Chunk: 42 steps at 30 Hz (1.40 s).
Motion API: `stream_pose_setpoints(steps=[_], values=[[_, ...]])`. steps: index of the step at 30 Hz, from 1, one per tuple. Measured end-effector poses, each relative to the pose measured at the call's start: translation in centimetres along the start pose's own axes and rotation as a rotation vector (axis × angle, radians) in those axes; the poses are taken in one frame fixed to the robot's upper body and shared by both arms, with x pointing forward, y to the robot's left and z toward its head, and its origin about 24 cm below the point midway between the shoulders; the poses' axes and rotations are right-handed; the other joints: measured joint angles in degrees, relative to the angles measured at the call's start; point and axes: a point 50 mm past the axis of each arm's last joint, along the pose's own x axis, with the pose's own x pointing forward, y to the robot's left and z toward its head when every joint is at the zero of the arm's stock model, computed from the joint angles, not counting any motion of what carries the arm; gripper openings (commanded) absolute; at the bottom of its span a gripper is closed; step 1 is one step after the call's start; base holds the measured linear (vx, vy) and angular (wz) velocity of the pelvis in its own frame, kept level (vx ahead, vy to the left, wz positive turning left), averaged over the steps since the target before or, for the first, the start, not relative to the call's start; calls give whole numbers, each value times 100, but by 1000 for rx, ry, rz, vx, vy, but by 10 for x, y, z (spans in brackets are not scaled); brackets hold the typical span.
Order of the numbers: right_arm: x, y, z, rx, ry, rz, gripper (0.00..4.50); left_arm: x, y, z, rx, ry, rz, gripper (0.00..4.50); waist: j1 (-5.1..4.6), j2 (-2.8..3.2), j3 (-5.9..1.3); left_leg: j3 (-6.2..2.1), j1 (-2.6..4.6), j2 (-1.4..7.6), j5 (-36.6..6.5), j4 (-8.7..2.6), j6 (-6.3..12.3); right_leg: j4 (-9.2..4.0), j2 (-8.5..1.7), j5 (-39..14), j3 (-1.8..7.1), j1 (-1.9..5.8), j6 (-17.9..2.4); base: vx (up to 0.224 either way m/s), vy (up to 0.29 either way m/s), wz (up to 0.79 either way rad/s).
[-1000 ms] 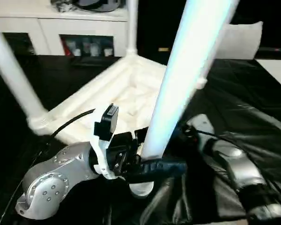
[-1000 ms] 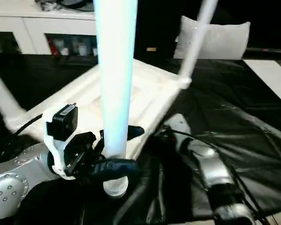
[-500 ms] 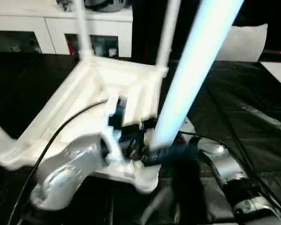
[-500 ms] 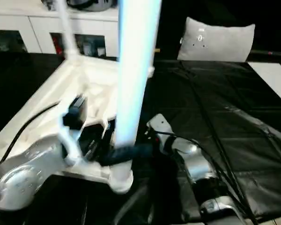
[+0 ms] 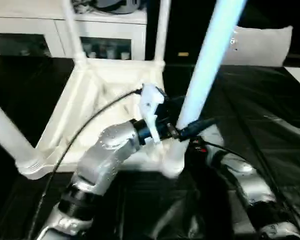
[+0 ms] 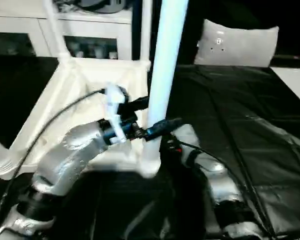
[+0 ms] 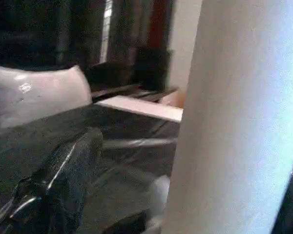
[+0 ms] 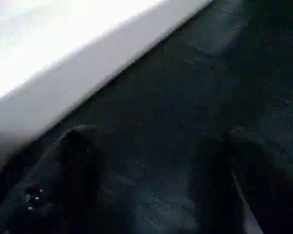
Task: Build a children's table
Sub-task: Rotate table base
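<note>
Left eye view: the children's table (image 5: 97, 95) lies top-down on the black-covered surface, ribbed underside up so its corner sockets face upward for the legs. Three legs already stand in sockets: one at the near left corner (image 5: 7, 132) and two at the far corners (image 5: 72, 30). The left gripper (image 5: 182, 129) has its fingers wide apart around the fourth leg (image 5: 205, 65), well above its base, probably steadying it upright in the near right socket (image 5: 172, 162); whether the fingers press the leg I cannot tell. The right gripper (image 8: 151, 180) hovers low beside the table's edge, fingers spread wide and empty, likely ready to brace the top.
</note>
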Motion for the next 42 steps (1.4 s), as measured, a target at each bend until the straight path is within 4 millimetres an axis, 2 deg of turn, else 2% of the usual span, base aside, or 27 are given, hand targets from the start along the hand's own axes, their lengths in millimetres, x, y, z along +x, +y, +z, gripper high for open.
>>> stream_pose_setpoints(steps=[6, 9, 14, 16, 18, 22, 25, 27, 29, 34, 35, 36, 37, 39, 40, 41, 42], values=[[-22, -6, -4, 25, -23, -55, 450, 4, -5, -2, 15, -20, 8, 448, -14, 93, -27, -1, -8, 3, -1, -3, 3, -7, 0, -1, -5, -5, 1, 0, 0, 0], [-31, -2, -2, 50, -52, -70, 450, -9, -9, -11, 14, 2, -6, 448, -9, 141, -36, -1, -7, 6, -1, -8, 4, -8, 1, -5, -9, -8, 7, 0, 0, 0], [-43, 8, 10, 118, -129, -102, 450, -47, -2, -28, 0, 71, 73, 448, 1, 159, -29, -4, -4, 12, -1, -15, 2, -6, 5, -8, -12, -10, 12, 0, 0, 0], [-46, 14, 15, 129, -147, -109, 450, -57, -1, -30, -6, 75, 97, 448, 7, 157, -29, -4, -7, 12, -1, -15, 1, -9, 4, -9, -12, -11, 14, 0, 0, 0], [-53, 26, 21, 152, -168, -126, 450, -80, -3, -35, -40, 71, 186, 448, -15, 152, -28, -4, -3, 12, -2, -15, 0, -9, 5, -15, -11, -10, 25, 0, 0, 0], [-59, 32, 24, 173, -164, -163, 450, -117, 11, -41, -44, 113, 409, 448, -20, 144, -22, -6, -2, 12, -2, -15, -1, -10, 4, -41, -11, -15, 69, 0, 0, 0], [-61, 35, 31, 159, -185, -186, 450, -139, 14, -47, -29, 156, 557, 448, -9, 120, -19, -6, -5, 12, -3, -15, -1, -25, 4, -44, -10, -13, 74, 0, 0, 0], [-62, 35, 32, 165, -176, -197, 450, -144, 18, -48, -17, 160, 638, 448, 35, 89, -15, -7, -4, 11, -3, -16, -1, -42, 4, -45, -11, -32, 76, 0, 0, 0], [-62, 36, 33, 172, -173, -201, 450, -143, 19, -46, -21, 136, 679, 448, 56, 86, -17, -7, -4, 11, -4, -16, 1, -69, 4, -45, -11, -23, 76, 0, 0, 0], [-62, 40, 37, 186, -185, -200, 450, -132, 15, -42, -27, 94, 710, 448, 36, 71, -29, -7, -11, 4, -10, -25, 12, -113, 3, -27, -7, 0, 71, 0, 0, 0], [-62, 40, 38, 191, -192, -206, 450, -132, 15, -42, -26, 94, 718, 448, 24, 62, -38, -6, -28, 3, -9, -25, 11, -116, 3, 31, -4, 1, 55, 0, 0, 0], [-62, 41, 38, 196, -196, -211, 450, -131, 15, -42, -23, 96, 725, 448, 11, 56, -65, -4, -72, 3, 16, -24, 19, -113, 3, 69, -9, -33, 77, 0, 0, 0], [-62, 40, 39, 199, -197, -218, 450, -131, 15, -42, -19, 101, 728, 448, 5, 56, -109, -4, -149, 3, 90, -14, 58, -86, 4, 103, -16, -114, 89, 0, 0, 0], [-61, 39, 39, 201, -196, -231, 450, -128, 15, -41, -11, 104, 729, 448, 2, 71, -173, -13, -372, 3, 163, 35, 115, -18, 5, 163, -28, -326, 118, -26, -6, 3], [-61, 39, 38, 205, -188, -233, 450, -127, 15, -41, -8, 105, 729, 448, 5, 88, -203, -34, -509, 3, 187, 63, 188, -10, 2, 207, -44, -448, 134, -98, -4, 6], [-61, 39, 38, 208, -183, -234, 450, -127, 15, -41, -8, 104, 731, 448, 7, 96, -206, -44, -570, 6, 203, 65, 212, -20, 2, 235, -52, -501, 109, -175, 7, 7], [-61, 39, 36, 208, -173, -234, 450, -127, 15, -42, -13, 110, 741, 448, 7, 120, -193, -51, -589, 28, 215, 72, 236, -80, 5, 277, -83, -490, 79, -139, 13, 3]])
